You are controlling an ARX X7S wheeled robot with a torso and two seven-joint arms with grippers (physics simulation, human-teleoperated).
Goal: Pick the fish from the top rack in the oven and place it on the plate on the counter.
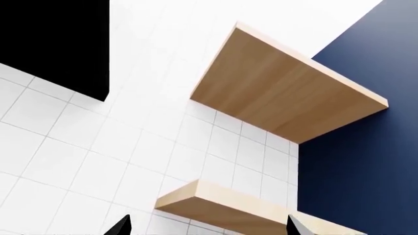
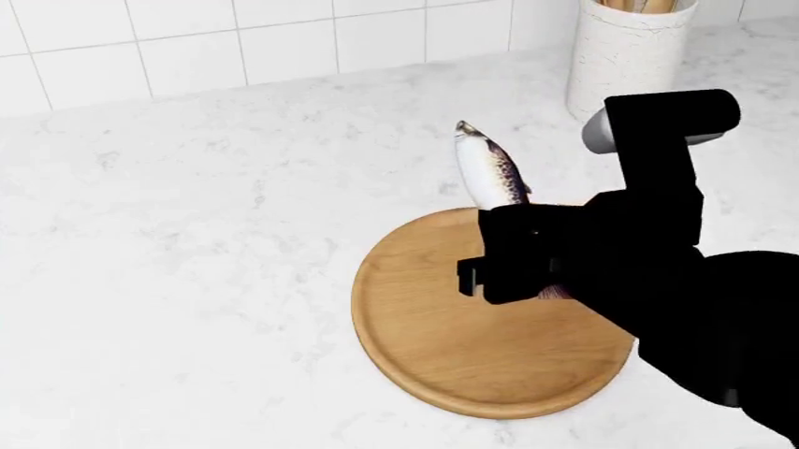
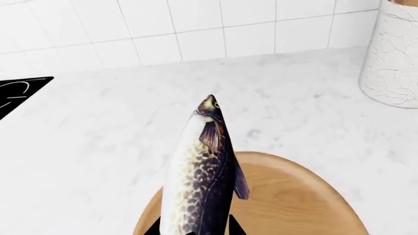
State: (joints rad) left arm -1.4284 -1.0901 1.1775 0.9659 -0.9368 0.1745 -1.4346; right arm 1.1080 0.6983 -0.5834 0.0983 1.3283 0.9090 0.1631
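The slender speckled silvery fish [image 2: 491, 173] is clamped around the body in the black right gripper [image 2: 525, 267] above the round wooden plate [image 2: 437, 318]. Its head overhangs the rim at 12 o'clock; a roll onto the white marble counter [image 2: 187, 262] is judged possible upon release. The left jaws are open.

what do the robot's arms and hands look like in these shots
The right hand and its arm are matte black and blocky, with a grey cylindrical cap on the upper segment. The left hand shows only two dark pointed fingertips. No cables or markings are visible.
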